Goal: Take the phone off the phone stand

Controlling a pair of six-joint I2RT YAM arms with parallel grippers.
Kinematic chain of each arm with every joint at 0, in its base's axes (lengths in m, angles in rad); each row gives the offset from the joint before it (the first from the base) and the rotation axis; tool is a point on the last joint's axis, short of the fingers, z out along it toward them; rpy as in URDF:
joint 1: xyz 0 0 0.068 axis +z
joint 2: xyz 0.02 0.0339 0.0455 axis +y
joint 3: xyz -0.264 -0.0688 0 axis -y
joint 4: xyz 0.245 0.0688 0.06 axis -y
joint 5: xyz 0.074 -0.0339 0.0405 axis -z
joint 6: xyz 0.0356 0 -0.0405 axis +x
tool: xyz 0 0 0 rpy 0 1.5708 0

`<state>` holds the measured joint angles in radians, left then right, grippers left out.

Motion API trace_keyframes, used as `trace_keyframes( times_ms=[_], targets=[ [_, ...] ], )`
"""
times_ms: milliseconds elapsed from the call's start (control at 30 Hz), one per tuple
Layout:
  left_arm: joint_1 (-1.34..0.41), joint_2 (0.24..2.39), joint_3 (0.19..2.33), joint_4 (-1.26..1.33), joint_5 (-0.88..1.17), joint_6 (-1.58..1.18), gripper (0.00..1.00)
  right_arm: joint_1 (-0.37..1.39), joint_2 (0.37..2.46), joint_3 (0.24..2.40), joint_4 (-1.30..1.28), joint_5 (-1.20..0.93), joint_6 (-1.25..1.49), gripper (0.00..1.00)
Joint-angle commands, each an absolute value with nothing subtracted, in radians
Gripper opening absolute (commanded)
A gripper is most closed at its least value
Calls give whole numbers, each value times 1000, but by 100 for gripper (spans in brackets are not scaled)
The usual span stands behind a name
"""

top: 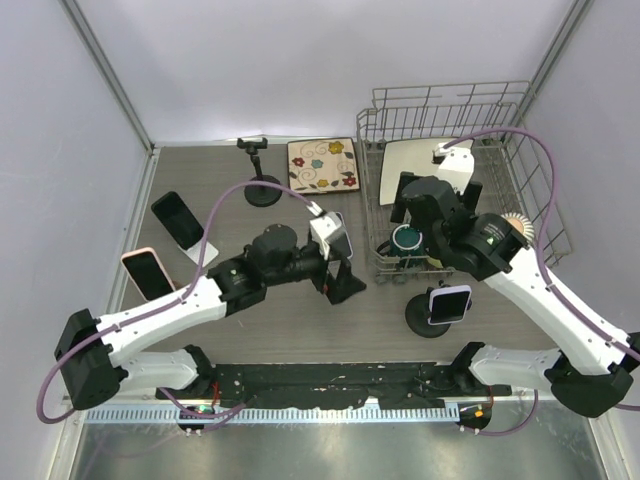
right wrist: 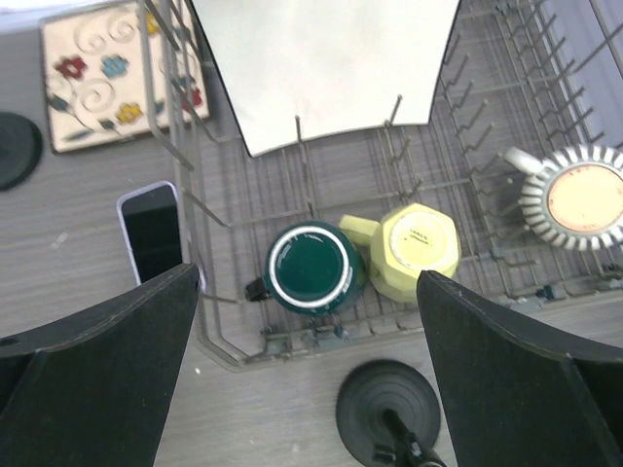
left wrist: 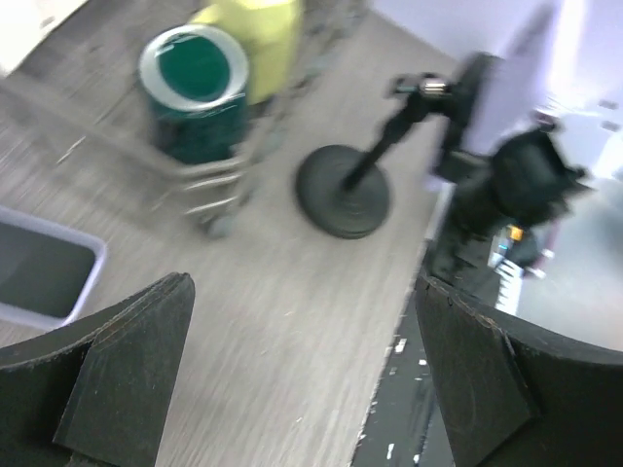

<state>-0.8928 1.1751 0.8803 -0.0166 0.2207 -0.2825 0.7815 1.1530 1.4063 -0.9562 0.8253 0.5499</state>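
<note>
Both wide open, empty: left pincer (left wrist: pixel 302 331), right pincer (right wrist: pixel 308 331).

You see a grey wood-grain tabletop (top: pixel 300 325). The phone (top: pixel 449 302) has a pale lavender case and a dark screen, and its phone stand (top: pixel 418 322) is black. In the silver wire rack (right wrist: pixel 487 126), the green mug (right wrist: pixel 310 268) is dark with a white rim, beside a pale yellow mug (right wrist: pixel 419 251). The cream tile (right wrist: pixel 102 73) carries swirls and red, blue and yellow flowers.

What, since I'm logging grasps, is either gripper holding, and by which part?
Nothing is held: the left gripper and the right gripper both stand open and empty.
</note>
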Motion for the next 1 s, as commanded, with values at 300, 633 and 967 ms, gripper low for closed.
trace_keyframes(
  times_ms=[300, 633, 967],
  targets=[
    [-1130, 1373, 1045, 241, 396, -66, 100, 775, 1009, 1353, -631, 882, 466, 98],
    [-1173, 1577, 1186, 347, 394, -9, 98, 776, 885, 1238, -479, 913, 417, 97],
    [-1196, 1735, 1293, 362, 388, -32, 80, 776, 810, 1175, -408, 951, 365, 97]
  ],
)
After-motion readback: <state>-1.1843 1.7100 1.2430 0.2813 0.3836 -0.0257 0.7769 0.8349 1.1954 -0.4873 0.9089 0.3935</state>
